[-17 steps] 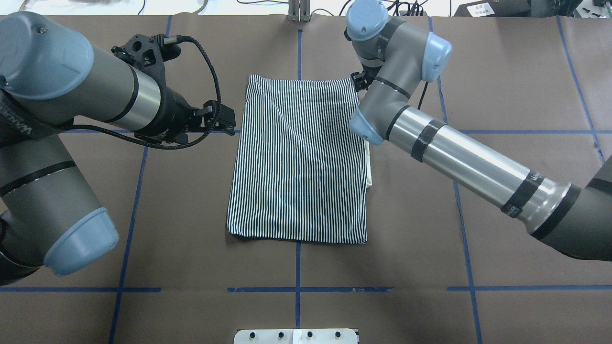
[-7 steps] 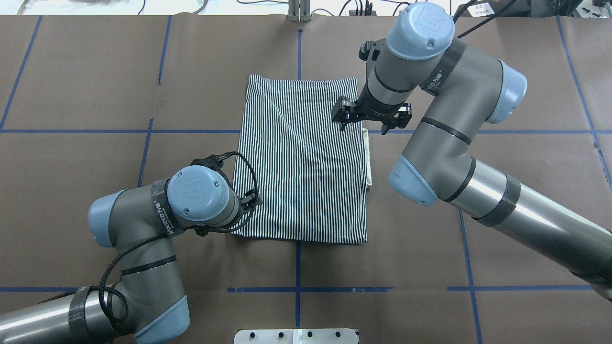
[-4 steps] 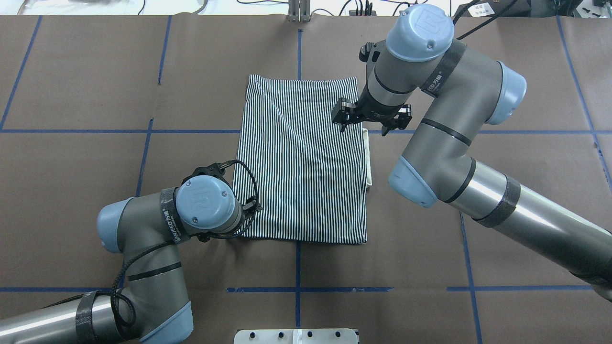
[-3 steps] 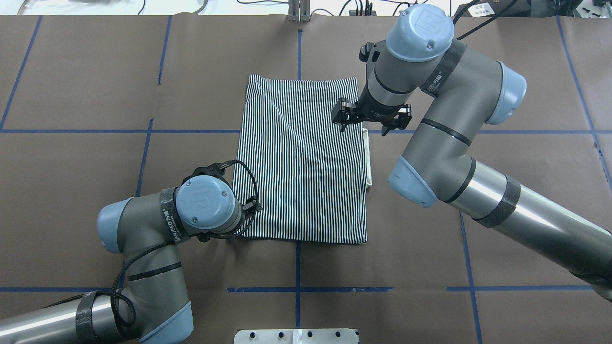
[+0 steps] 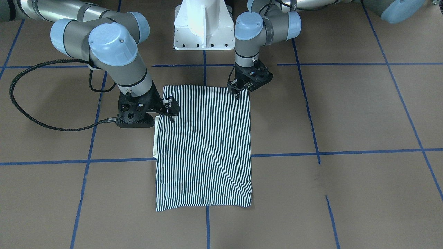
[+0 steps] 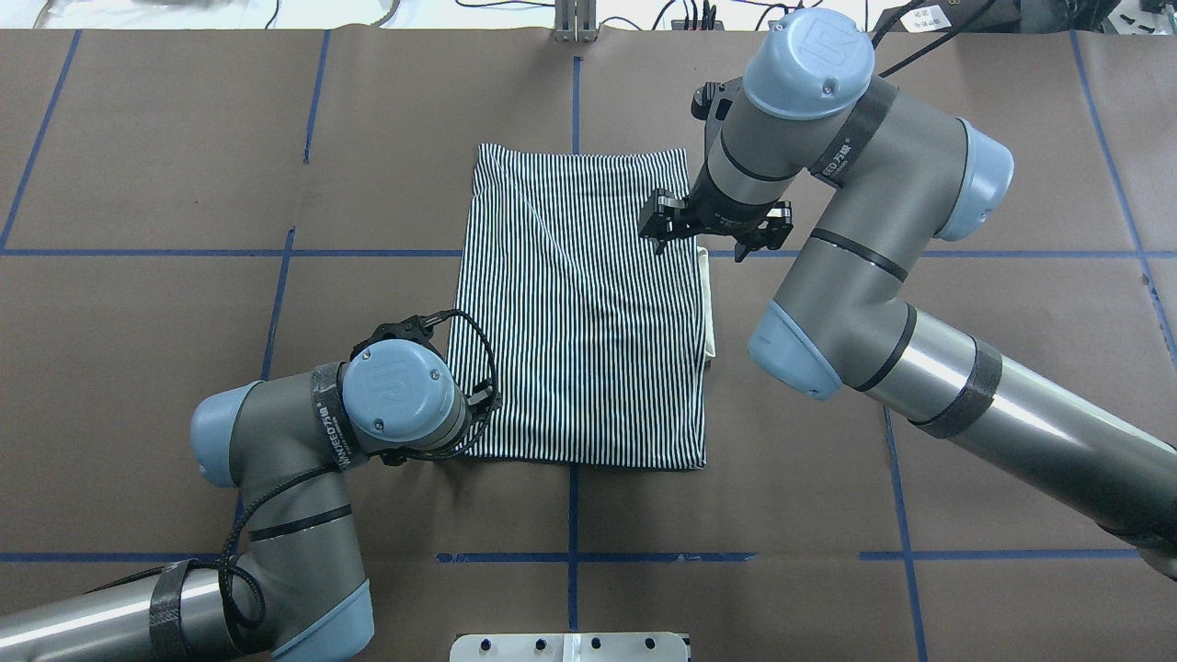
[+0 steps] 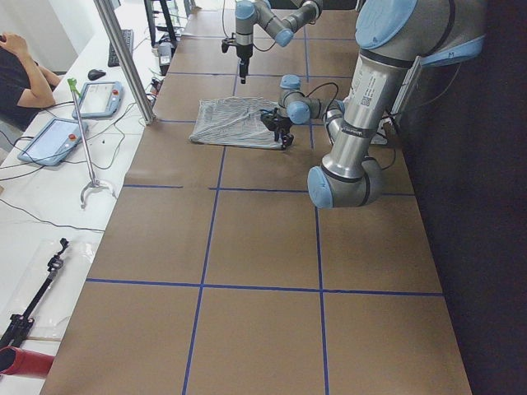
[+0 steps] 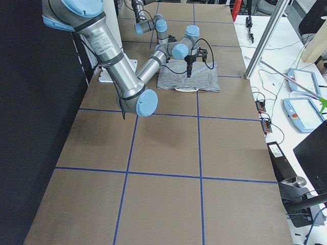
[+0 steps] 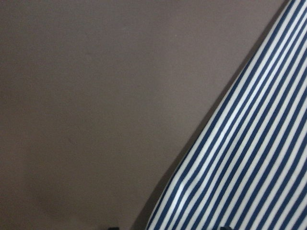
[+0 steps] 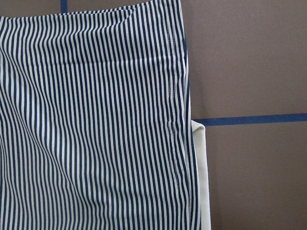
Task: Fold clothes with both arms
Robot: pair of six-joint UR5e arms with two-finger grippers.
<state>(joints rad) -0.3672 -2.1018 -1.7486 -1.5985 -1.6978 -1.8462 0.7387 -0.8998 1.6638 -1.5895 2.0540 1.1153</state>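
A folded navy-and-white striped polo shirt [image 6: 579, 313] is lying flat on the brown table [image 6: 138, 138] while the black two-finger left gripper [image 5: 236, 91], parted, is hanging over its robot-side left corner and the black right gripper [image 6: 713, 234] (spread wide) is straddling its right edge, likely readying another fold.

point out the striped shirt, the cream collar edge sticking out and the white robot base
striped shirt [image 6: 579, 313]: overhead view, middle of the folded fabric.
cream collar edge [image 10: 201, 182]: right wrist view, the plain strip beside the stripes.
white robot base [image 5: 204, 24]: front-facing view, its sloped centre face.
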